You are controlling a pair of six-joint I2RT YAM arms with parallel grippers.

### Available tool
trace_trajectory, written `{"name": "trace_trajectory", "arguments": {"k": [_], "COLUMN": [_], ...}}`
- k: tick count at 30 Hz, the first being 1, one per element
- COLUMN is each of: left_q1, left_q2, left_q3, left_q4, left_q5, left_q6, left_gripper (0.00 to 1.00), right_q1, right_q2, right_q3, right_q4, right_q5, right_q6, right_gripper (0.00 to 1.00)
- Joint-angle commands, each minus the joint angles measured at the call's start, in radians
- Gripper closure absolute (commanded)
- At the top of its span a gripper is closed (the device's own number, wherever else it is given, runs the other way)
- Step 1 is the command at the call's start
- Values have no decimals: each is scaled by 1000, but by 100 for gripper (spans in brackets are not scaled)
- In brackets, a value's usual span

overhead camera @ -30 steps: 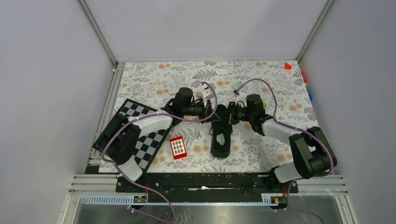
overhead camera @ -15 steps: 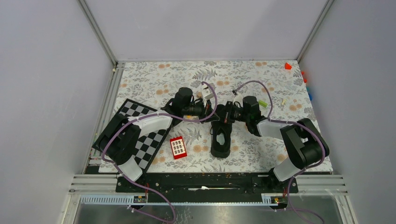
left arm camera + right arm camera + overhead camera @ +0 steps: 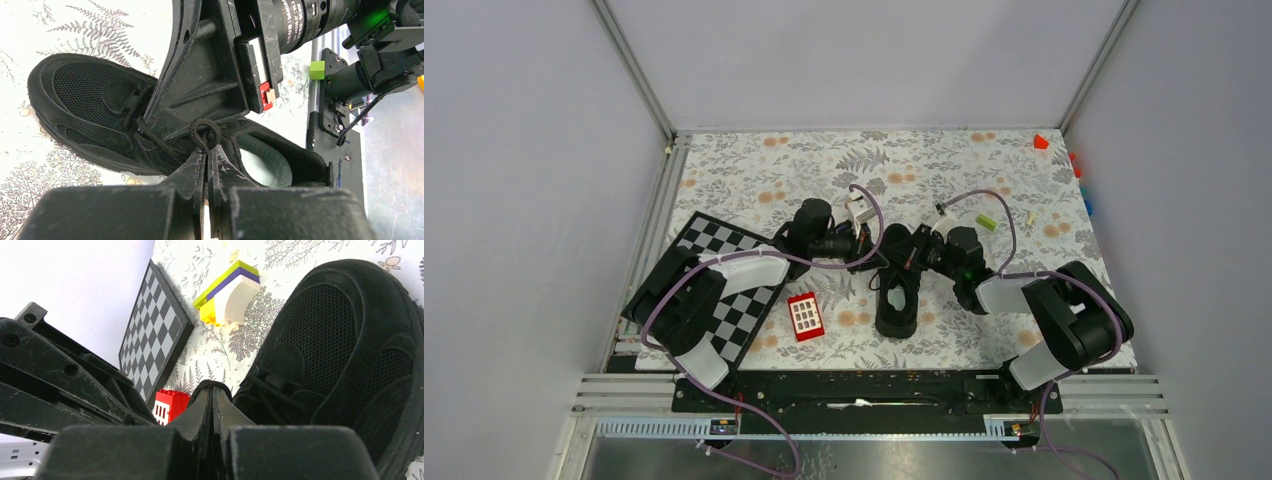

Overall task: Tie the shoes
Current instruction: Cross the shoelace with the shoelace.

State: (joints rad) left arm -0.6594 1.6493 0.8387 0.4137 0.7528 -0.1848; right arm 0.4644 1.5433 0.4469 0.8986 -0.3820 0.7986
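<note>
Floral mat [image 3: 984,170] inside grey walls, top view: shoe [image 3: 896,312] lies mid-mat, heel end nearer the bases, with the red block [image 3: 805,315] between it and the chessboard [image 3: 714,240]. Both arms are folded low and reach inward. Left gripper [image 3: 870,260] and right gripper [image 3: 902,256] meet over the eyelet area, close together; finger state is not readable from up here. Left wrist view: left fingers are pressed together, pinching a small loop of lace [image 3: 205,134] right at the tips, just above the tongue. The right gripper's body crosses directly over that spot, so it's crowded. Pale insole [image 3: 265,162] shows behind. Right wrist view: right fingers are pressed together too, tips beside the tongue. Can't tell whether any lace is caught between them, black on black. A stacked block [image 3: 227,292] sits to the left of the shoe. My read on handling: shoe is light with a soft mesh upper and will likely skid or tip on the mat if a lace gets pulled sideways. Lace is thin, limp and probably slick, so it's easy to lose. Grip the lace strand itself near the loop, never the upper, and pull the two ends in opposition so the forces cancel.
</note>
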Motion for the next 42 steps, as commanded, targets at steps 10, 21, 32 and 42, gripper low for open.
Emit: {"name": "trace_trajectory", "arguments": {"k": [10,21,32,42], "left_q1": [-3,-2,1,20], "left_q2": [-53,-55,-56,-45], "left_q3": [-8,18,53,72], "left_q4": [48,23,10,-7], "left_q5": [8,16,-3,5], "left_q6": [-13,-6,8,22], "left_gripper": [100,100,100,100], "right_q1": [58,102,102,101], "right_q2": [-12,109,-170,-288], "right_q3": [-139,-127,-66,-24], "right_q4": [369,547,-29,-293], "right_q5": [239,269,274,280], "right_q6": [-13,43,-95,-162], "right_gripper": [100,98,69,66]}}
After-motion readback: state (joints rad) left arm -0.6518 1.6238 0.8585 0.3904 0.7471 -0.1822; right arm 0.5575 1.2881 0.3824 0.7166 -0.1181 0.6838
